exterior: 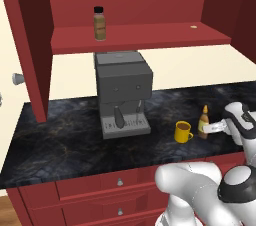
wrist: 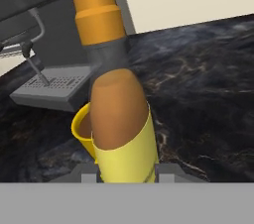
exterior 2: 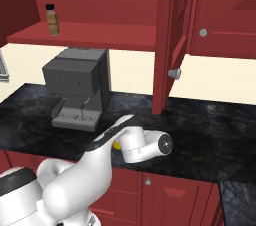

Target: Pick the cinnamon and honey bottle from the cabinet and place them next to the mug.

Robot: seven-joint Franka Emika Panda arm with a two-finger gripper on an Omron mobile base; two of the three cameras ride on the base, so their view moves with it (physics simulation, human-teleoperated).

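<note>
So about halfway, I'd say. The gripper (exterior: 209, 129) was clamped on the honey bottle (exterior: 203, 122), holding it upright right beside the yellow mug (exterior: 183, 132) on the dark marble counter (exterior: 65, 135), just in front and to the right of the grey coffee machine (exterior: 121, 90). Whether the bottle's base was actually touching down, I couldn't tell. It hadn't been let go yet. The cinnamon (exterior: 100, 23) was standing on the shelf of the red cabinet (exterior: 135, 37), untouched, so that whole second trip was left.
</note>
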